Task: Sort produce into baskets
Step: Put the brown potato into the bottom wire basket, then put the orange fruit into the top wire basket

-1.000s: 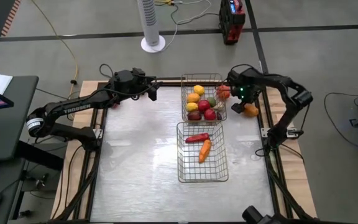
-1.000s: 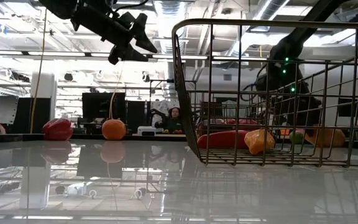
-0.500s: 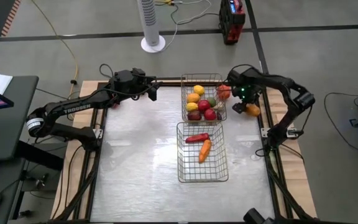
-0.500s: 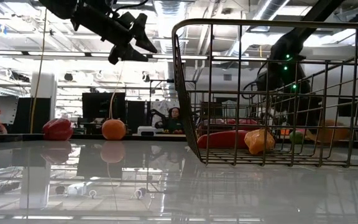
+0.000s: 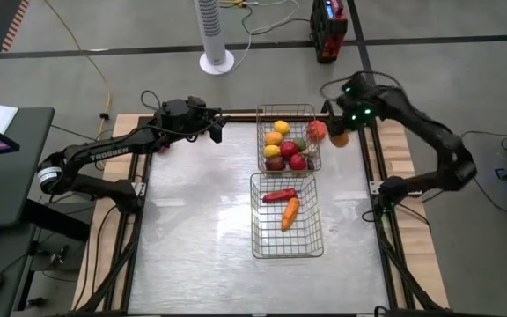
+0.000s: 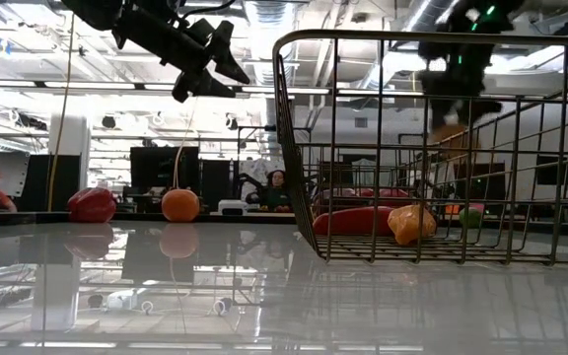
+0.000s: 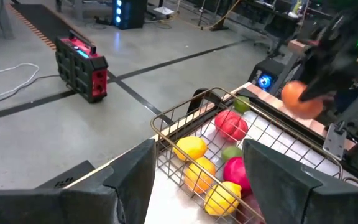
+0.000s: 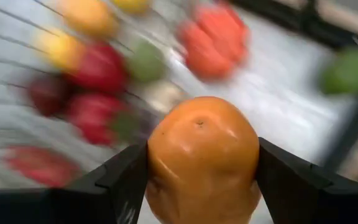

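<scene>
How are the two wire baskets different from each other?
The far basket holds a heap of round fruit: yellow, red, orange and green. The near basket holds just two long things, a red pepper and an orange carrot, with much bare mesh. The far basket looks a bit smaller. Both are silver wire mesh and rectangular, set end to end.
</scene>
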Action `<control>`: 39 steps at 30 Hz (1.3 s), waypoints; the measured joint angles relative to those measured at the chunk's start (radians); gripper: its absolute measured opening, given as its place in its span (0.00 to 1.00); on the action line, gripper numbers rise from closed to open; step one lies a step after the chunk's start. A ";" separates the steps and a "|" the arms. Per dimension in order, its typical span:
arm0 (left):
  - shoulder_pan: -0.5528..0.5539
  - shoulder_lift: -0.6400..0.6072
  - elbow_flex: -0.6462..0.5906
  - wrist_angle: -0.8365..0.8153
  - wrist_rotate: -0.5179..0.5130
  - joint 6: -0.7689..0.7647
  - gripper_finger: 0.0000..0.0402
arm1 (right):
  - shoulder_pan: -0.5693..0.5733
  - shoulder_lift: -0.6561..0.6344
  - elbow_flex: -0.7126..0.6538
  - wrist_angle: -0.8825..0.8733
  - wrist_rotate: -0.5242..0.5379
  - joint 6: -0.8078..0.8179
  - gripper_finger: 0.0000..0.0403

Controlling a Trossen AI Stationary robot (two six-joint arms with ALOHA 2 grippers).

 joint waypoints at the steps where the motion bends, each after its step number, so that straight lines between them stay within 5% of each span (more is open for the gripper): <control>1: 0.000 0.000 0.000 0.000 0.000 -0.004 0.56 | 0.004 -0.029 0.005 0.036 -0.048 0.021 0.71; 6: 0.000 0.000 0.000 0.000 0.001 -0.024 0.56 | 0.044 -0.136 0.007 0.233 -0.364 0.128 0.72; 9: 0.000 0.000 0.000 0.000 0.001 -0.025 0.56 | 0.128 -0.163 0.007 0.271 -0.447 0.145 0.73; 15: 0.000 0.000 0.000 0.000 0.001 -0.024 0.56 | 0.367 -0.149 0.007 0.274 -0.442 0.151 0.74; 24: 0.000 0.000 0.000 0.000 0.001 -0.024 0.56 | 0.604 -0.013 0.007 0.272 -0.293 0.150 0.78; 32: 0.000 0.000 0.000 -0.003 0.001 -0.021 0.56 | 0.655 0.082 0.007 0.256 -0.363 0.168 0.98; 39: 0.000 0.000 0.000 -0.024 0.026 -0.021 0.56 | 0.537 0.052 0.007 0.059 -0.232 0.091 0.93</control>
